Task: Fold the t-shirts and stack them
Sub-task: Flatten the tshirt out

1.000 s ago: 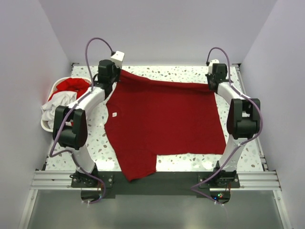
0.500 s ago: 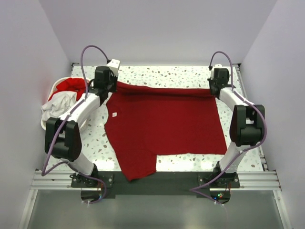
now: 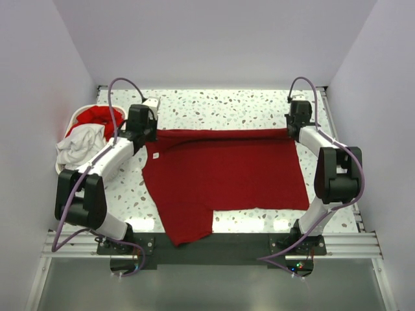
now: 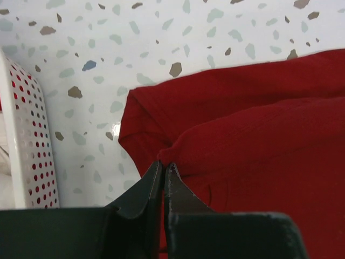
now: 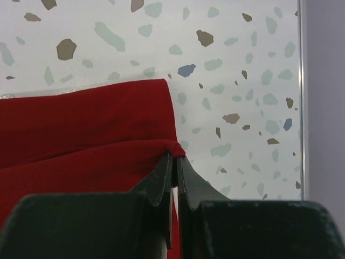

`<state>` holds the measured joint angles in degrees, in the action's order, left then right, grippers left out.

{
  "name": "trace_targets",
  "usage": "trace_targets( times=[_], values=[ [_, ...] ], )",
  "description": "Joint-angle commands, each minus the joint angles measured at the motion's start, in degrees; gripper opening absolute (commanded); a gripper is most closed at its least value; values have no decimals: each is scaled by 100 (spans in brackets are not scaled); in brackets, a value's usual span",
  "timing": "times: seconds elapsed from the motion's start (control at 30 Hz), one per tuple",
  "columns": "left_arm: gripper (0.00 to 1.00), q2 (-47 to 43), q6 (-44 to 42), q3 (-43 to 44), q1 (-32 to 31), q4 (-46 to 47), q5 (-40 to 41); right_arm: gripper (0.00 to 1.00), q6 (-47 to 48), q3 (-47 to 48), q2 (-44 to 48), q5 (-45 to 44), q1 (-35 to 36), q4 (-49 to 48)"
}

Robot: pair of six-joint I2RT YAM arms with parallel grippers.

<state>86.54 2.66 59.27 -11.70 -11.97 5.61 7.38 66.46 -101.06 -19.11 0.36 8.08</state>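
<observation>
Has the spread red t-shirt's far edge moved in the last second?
Yes. The left pincer and right pincer have drawn the far edge of the red t-shirt toward the near side, away from the far rim of the table.

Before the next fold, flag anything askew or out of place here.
The red t-shirt lies crooked, its near-left part hanging past the table edge. A white t-shirt spills over the basket rim.

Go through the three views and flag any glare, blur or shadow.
Top external: even light, sharp, bright glare along the table near edge. Left wrist: small glint on the table beside the red t-shirt; the left gripper dark. Right wrist: right gripper dark and soft, table sharp.
</observation>
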Motion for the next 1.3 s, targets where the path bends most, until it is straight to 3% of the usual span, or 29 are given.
trace_targets(
  times=[0.0,0.17,0.33,0.6,0.87,1.27],
  values=[
    [0,-234,174,-178,19,36,213,0,-201,-88,113,-269,-27,-403],
    [0,-112,192,-424,19,177,388,0,-342,-221,16,-189,-27,-395],
    [0,64,104,-126,2,168,468,0,-439,-177,16,-136,-19,-272],
    [0,950,-413,1305,10,370,942,0,-430,533,-124,-13,-27,-87],
    [0,2173,-1134,2799,10,1099,1232,0,-211,1378,-958,206,-19,-78],
    [0,3615,-2146,3872,10,2400,1426,0,79,2143,-1733,242,-19,-87]
  ],
)
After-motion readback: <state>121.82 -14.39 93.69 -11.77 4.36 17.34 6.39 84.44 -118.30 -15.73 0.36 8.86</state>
